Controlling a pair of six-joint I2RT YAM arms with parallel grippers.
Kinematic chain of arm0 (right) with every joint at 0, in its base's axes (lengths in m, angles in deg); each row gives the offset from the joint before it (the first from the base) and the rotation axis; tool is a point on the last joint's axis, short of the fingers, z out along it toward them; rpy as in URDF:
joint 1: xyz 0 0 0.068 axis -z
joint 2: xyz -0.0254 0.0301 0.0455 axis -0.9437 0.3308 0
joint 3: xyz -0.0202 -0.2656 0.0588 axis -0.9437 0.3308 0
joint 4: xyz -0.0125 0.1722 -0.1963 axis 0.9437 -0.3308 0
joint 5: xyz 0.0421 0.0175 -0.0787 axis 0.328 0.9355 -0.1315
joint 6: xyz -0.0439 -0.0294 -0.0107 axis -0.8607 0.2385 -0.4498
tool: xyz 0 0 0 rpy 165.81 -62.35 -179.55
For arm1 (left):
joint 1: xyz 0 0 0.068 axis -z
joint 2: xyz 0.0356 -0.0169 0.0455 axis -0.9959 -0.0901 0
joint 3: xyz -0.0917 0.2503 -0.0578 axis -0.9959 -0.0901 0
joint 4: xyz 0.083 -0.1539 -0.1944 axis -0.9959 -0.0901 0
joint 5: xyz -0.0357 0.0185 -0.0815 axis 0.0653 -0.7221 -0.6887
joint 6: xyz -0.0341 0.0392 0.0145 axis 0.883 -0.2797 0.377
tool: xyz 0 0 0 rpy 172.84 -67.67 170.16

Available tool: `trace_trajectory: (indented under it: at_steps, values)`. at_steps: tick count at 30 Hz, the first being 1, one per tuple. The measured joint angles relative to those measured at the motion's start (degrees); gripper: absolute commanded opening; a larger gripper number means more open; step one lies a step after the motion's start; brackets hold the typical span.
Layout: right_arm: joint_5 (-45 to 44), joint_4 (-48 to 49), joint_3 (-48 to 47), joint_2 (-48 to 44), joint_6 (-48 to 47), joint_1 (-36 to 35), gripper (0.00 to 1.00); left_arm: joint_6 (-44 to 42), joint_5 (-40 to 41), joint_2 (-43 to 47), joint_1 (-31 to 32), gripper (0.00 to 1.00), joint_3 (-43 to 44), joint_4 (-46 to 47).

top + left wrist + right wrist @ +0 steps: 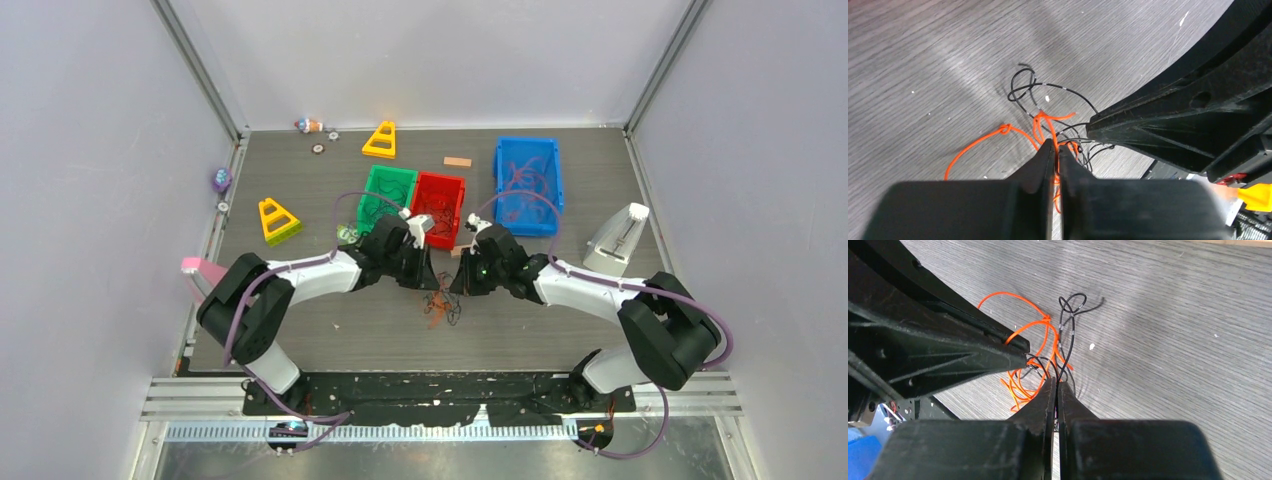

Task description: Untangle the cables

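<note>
Top external view: the left gripper (434,284) and the right gripper (457,284) are seen tip to tip near the middle of the table (330,320), both angled down. The cables (440,308), a small clump of orange and black wire, lie on the table directly beneath and just on the near side of the two grippers. Beyond the grippers, a green bin (390,170), a red bin (440,178) and a blue bin (525,141) are lined up. How far either gripper is closed cannot be made out from this height.

Left wrist view: the left gripper (1054,147) is closed down to a thin slit, and the orange strands (978,142) are pinched between its fingers. From the fingertips, one orange strand loops away to the left over the table. The black strands (1023,82) curl just ahead of the tips. The right gripper (1093,125) is seen close by on the right, its tip among the black strands.

Right wrist view: the right gripper (1055,382) is likewise shut to a narrow slit, with a black strand caught between its fingers. The rest of the clump spreads just ahead of and to the left of its tips. The left gripper (1023,352) comes in from the left, its tip touching the clump.
</note>
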Motion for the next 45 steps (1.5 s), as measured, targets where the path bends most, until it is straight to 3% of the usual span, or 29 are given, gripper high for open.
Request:
trace_trajectory:
  at_steps: [8,18,27,36,45]
  values:
    - [-7.8,-2.9,0.8,-3.8,0.7,0.0,0.05,0.2,3.2,2.9,-2.3,0.0,-2.0,0.7]
    - [-25.9,-12.3,2.5,-19.3,1.5,6.2,0.05,-0.5,12.0,26.9,-19.6,0.0,-14.2,-2.7]
    - [-32.0,-18.9,7.0,-31.0,1.5,17.7,0.05,0.2,22.5,46.7,-29.1,0.0,-18.6,-11.3]
    - [-33.6,-20.7,0.9,-30.0,-1.1,20.2,0.05,0.6,31.2,50.3,-29.8,0.0,-14.6,-22.6]
    - [-42.9,-25.8,0.9,-38.2,5.5,31.3,0.05,6.7,45.5,51.5,-32.5,0.0,-10.3,-32.5]
